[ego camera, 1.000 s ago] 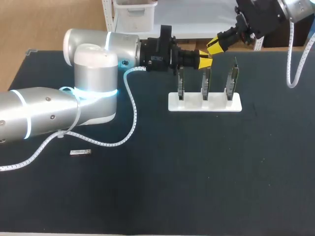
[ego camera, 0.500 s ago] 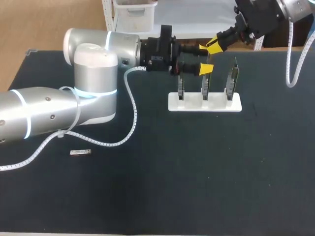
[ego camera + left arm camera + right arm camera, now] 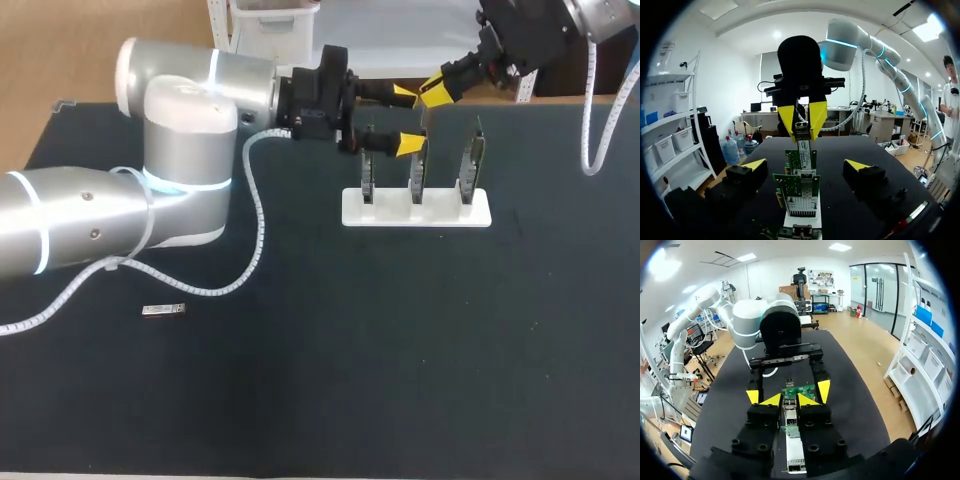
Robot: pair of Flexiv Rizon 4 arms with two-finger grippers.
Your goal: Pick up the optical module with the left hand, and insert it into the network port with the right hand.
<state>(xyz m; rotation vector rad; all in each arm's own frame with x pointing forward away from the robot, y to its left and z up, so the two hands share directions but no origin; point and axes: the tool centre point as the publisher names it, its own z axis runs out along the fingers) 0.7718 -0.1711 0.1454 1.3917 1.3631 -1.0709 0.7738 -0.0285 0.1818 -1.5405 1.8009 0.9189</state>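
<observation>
One change: left end effector (image 3: 408,120) was spread apart (module (image 3: 802,132) released).
Right end effector (image 3: 433,95): clamped on module; insertion next.

A stand (image 3: 440,212) sits on the table (image 3: 400,380) toward its far edge, right of the middle. Three network cards stand upright on it in a row: left card (image 3: 367,172), middle card (image 3: 418,165), right card (image 3: 472,165). The left gripper (image 3: 405,119) comes in from the left, level with the card tops, its fingers spread apart to either side of the row's line. The right gripper (image 3: 432,95) hangs over the row from the far right corner, facing the left gripper. Its fingers are clamped on an optical module (image 3: 802,131) above the cards. A second optical module (image 3: 164,311) lies flat on the table at the near left, beside the left arm (image 3: 100,220) and well apart from the stand.
</observation>
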